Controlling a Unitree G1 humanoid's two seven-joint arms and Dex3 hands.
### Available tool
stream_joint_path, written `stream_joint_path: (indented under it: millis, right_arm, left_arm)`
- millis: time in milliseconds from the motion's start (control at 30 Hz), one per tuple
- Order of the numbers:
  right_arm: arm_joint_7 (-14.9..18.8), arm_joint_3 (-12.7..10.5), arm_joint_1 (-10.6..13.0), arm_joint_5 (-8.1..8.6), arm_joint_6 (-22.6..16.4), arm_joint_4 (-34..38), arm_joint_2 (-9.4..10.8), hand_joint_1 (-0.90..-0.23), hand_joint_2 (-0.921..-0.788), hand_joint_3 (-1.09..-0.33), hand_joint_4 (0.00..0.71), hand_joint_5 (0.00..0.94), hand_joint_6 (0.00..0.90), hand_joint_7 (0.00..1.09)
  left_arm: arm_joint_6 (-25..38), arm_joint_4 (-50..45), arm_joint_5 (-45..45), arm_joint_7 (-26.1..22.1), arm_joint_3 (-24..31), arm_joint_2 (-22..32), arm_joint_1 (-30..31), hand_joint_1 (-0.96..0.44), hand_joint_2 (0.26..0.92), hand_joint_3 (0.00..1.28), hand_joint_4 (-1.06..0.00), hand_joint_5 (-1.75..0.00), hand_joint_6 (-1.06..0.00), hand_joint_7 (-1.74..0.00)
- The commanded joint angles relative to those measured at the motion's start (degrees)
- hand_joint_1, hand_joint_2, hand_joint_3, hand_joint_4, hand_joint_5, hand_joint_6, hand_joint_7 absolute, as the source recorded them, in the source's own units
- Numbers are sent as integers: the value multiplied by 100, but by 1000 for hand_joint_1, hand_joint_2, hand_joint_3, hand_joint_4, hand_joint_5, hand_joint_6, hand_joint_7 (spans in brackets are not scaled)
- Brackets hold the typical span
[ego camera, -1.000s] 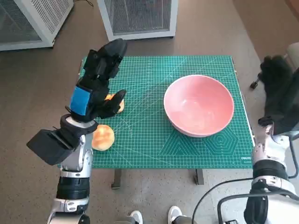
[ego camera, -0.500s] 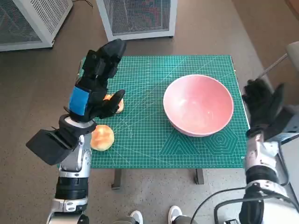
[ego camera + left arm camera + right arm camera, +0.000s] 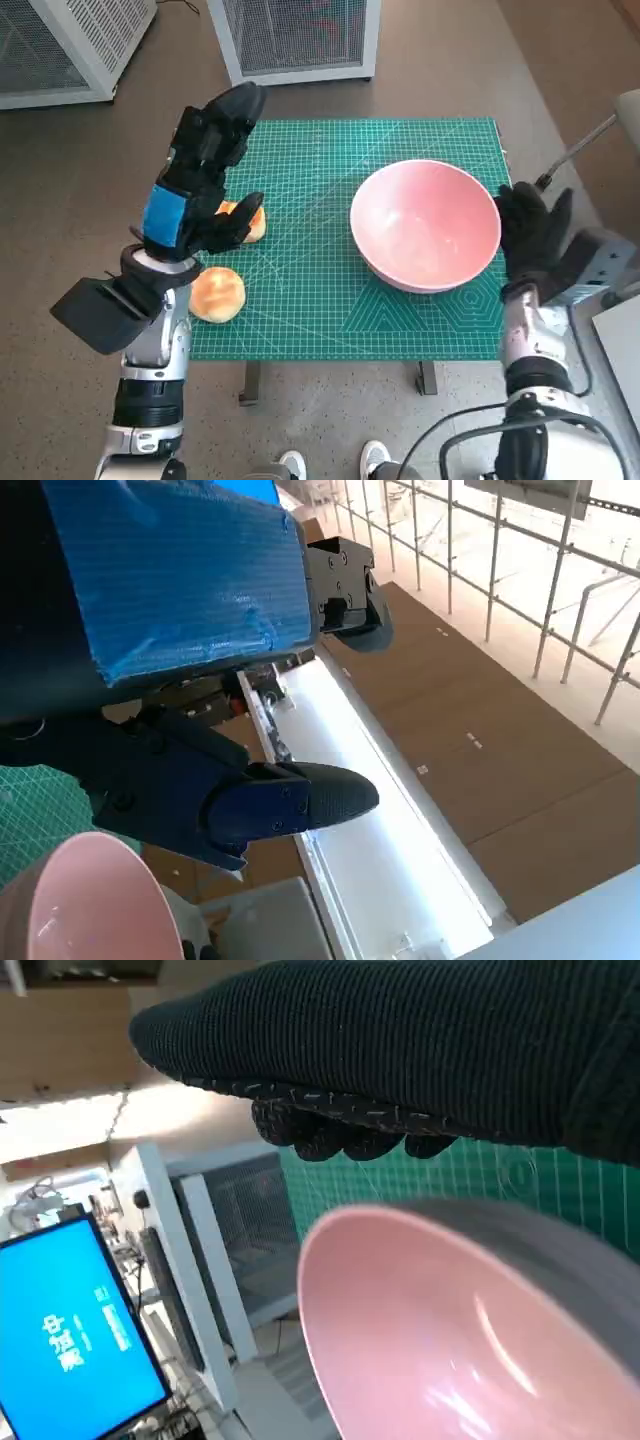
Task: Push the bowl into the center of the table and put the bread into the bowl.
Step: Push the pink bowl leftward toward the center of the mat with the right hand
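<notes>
Bowl (image 3: 425, 225): pink, at 3 o'clock on the green cutting mat (image 3: 330, 300), off centre.
Bread: two rolls, one (image 3: 218, 293) at 8 o'clock, one (image 3: 245, 222) at 9.
Left hand (image 3: 195, 180): raised over the rolls, fingers spread, empty.
Right hand (image 3: 533, 235): fingers spread, just beside the bowl's rim.
Risk: a high push on the rim could tip the bowl.

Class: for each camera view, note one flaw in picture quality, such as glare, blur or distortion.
Head view: wide-angle bending at the edges. Left wrist view: the left hand blocks much of it, with washed-out brightness behind. Right wrist view: highlights glare on the pink bowl, and the near glove is soft.
</notes>
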Motion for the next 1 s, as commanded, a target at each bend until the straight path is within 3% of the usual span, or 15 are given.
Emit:
stream_joint_path:
  millis: [33, 367, 600, 1000]
  right_arm:
    - [-79, 69, -93, -91, 63, 55, 143, -480, -921, -671, 179, 12, 72, 381]
    - [60, 62, -310, -39, 69, 49, 409, -472, -921, -683, 190, 12, 84, 369]
    - [81, 129, -486, -95, 41, 42, 569, -475, -921, -698, 183, 5, 76, 366]
    - [80, 233, -717, -147, 203, 86, 772, -434, -921, -730, 134, 0, 61, 364]
  left_arm:
    - [30, -60, -49, -32, 28, 55, 126, -654, 921, 452, -194, -34, 1, -586]
    - [-20, -43, -38, -34, 74, 92, 179, -676, 921, 459, -193, -30, 1, -581]
    - [-57, -75, -23, -30, 111, 139, 245, -684, 921, 462, -197, -29, 1, -581]
    - [-36, -213, -56, -3, 176, 207, 402, -655, 921, 470, -208, -29, -6, -582]
